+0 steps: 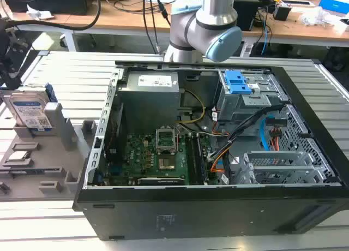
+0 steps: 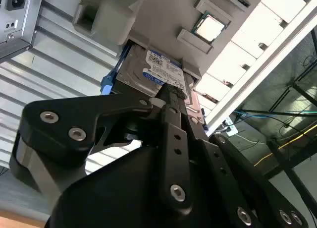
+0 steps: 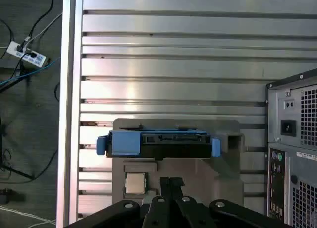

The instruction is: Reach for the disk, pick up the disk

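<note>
Gripper (image 3: 172, 181) hovered just short of the disk (image 3: 158, 143), fingertips pressed together and holding nothing, so this was the reaching step, with no grasp made yet. That disk stood on edge in the grey holder (image 1: 65, 136) on the slatted table (image 1: 71, 76), to the exterior view's left of the open computer case (image 1: 218, 153). By my read, a grasp called for the fingers to spread and straddle its thin body squarely.

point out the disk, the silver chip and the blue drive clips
disk (image 1: 28, 110): exterior view, on its white-and-blue label
silver chip (image 2: 210, 28): second wrist view, middle of its top
blue drive clips (image 1: 238, 83): exterior view, on the blue plastic
</note>
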Tool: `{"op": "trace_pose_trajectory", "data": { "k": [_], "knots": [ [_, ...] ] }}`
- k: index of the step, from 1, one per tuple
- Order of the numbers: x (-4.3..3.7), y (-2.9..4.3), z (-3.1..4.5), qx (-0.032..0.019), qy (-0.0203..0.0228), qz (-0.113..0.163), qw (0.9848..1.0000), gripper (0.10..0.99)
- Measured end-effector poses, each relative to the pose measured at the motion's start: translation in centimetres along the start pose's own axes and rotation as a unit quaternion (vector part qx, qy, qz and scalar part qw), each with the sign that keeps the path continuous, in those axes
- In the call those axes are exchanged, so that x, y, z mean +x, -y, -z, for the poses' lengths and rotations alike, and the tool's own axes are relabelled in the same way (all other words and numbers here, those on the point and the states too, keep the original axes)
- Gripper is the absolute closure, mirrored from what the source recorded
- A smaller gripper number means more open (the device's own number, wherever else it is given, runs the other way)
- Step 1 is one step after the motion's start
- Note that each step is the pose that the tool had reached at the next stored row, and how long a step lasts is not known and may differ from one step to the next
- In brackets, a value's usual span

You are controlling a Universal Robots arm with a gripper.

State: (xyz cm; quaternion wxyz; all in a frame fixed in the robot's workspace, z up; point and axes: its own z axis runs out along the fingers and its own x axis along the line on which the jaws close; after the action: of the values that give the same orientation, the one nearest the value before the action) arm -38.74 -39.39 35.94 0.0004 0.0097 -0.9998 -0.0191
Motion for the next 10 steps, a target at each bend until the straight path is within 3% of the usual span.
{"op": "trace_pose_trajectory", "data": {
  "k": [2, 5, 10],
  "knots": [
    [0.00, 0.00, 0.00, 0.0001, -0.0012, 0.030, 0.9996, 0.980],
    [0.00, 0.00, 0.00, 0.0000, -0.0019, 0.049, 0.9988, 0.980],
    [0.00, 0.00, 0.00, 0.0001, -0.0033, 0.085, 0.9963, 0.980]
  ]
}}
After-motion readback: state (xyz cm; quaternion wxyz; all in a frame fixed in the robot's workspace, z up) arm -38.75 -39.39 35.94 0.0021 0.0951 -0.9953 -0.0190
